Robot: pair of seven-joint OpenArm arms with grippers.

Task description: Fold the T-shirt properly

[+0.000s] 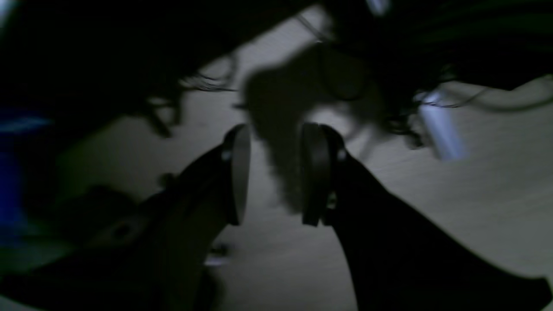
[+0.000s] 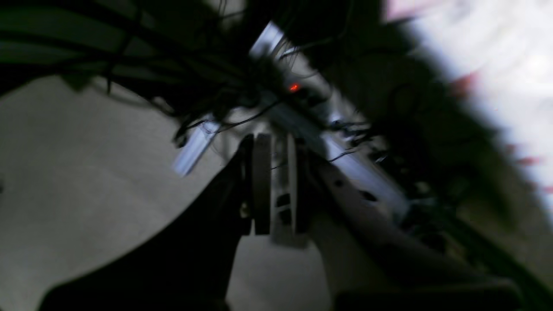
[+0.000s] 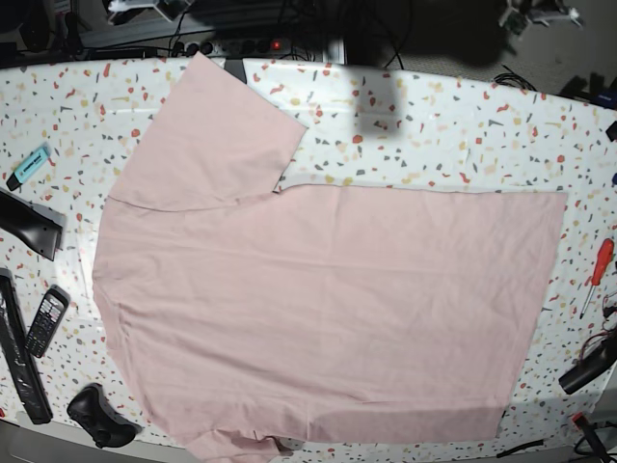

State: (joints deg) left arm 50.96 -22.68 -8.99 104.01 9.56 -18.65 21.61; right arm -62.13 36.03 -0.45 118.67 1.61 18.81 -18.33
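The pale pink T-shirt (image 3: 328,309) lies spread flat, plain side up, on the speckled table (image 3: 463,125). Its collar end is at the left, its hem at the right, and one sleeve (image 3: 217,125) points to the far edge. Both grippers show in part at the top edge of the base view. In the left wrist view my left gripper (image 1: 274,172) is open and empty, hanging over a dim grey floor. In the right wrist view my right gripper (image 2: 278,190) is empty, its jaws only narrowly apart, and the picture is blurred. A bit of the shirt shows at the top right of the right wrist view.
On the table's left are a teal marker (image 3: 31,165), a black wedge-shaped tool (image 3: 29,224), a small phone (image 3: 45,320) and a black mouse-like object (image 3: 96,415). A red screwdriver (image 3: 598,275) lies at the right edge. Cables and a power strip (image 2: 293,88) sit behind the table.
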